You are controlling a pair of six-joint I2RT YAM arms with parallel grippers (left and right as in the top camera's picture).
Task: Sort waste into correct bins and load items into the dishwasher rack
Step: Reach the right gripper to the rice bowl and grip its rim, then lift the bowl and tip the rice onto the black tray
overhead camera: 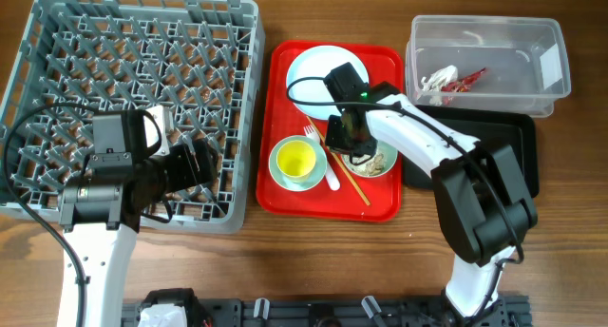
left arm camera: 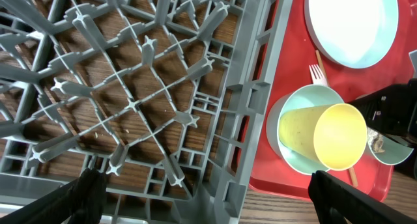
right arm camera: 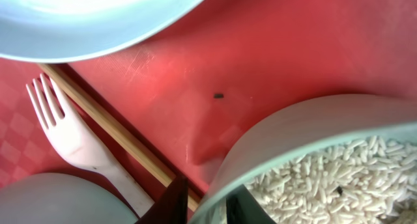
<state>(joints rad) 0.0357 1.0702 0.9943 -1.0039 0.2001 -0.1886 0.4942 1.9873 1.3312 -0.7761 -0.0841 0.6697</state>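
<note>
Right pincer (right arm camera: 208,208) straddles the rim of the rice bowl (right arm camera: 313,139), right side of the red tray (right arm camera: 260,61) (left pincer (left arm camera: 215,191) gapes empty over the dishwasher rack (left arm camera: 130,107)). A thin edge-grip could tilt it, spilling rice (right arm camera: 326,178).

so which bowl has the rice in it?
The right-hand bowl, its rim straddled by the right gripper; the other bowl holds the yellow cup.

On the red serving tray (overhead camera: 380,66), a yellow cup (overhead camera: 295,159) is sitting in a pale green bowl (overhead camera: 275,171) and whitish rice (right arm camera: 326,178) is lying in the second green bowl (right arm camera: 293,123).
</note>
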